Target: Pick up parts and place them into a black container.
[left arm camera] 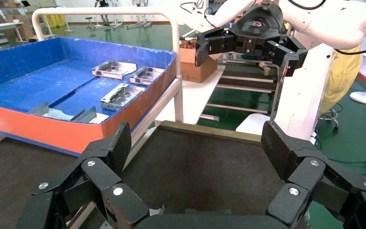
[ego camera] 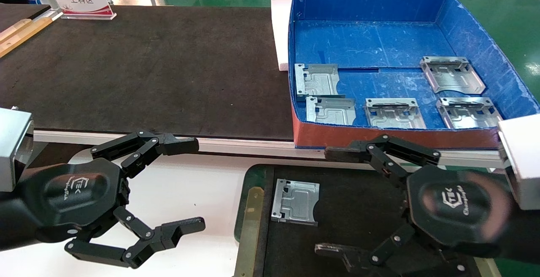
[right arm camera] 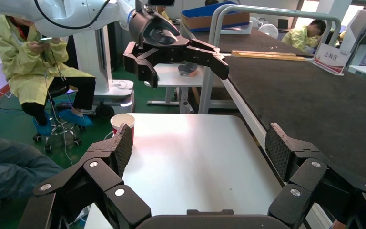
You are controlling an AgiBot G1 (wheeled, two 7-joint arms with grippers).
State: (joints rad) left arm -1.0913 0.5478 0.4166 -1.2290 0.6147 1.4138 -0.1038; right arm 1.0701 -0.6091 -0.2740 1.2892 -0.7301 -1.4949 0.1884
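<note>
Six parts total: five in the blue box (ego camera: 472, 28), one in the black container (ego camera: 358, 209).

Box parts: two stacked at its left (ego camera: 317, 79) (ego camera: 330, 110), one front-centre (ego camera: 394, 113), two on the right (ego camera: 452, 74) (ego camera: 467, 112). Sixth part (ego camera: 295, 202) lies flat on the container floor near the brass strip (ego camera: 249, 230). Left gripper (ego camera: 185, 186) over the white table (ego camera: 185, 192), fingers spread wide, holding nothing. Right gripper (ego camera: 333, 201) above the container, also wide open and empty.

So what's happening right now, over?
Left gripper and right gripper both open, empty, near the robot. One part in the black container; five parts left in the blue box. Nothing in the way.
</note>
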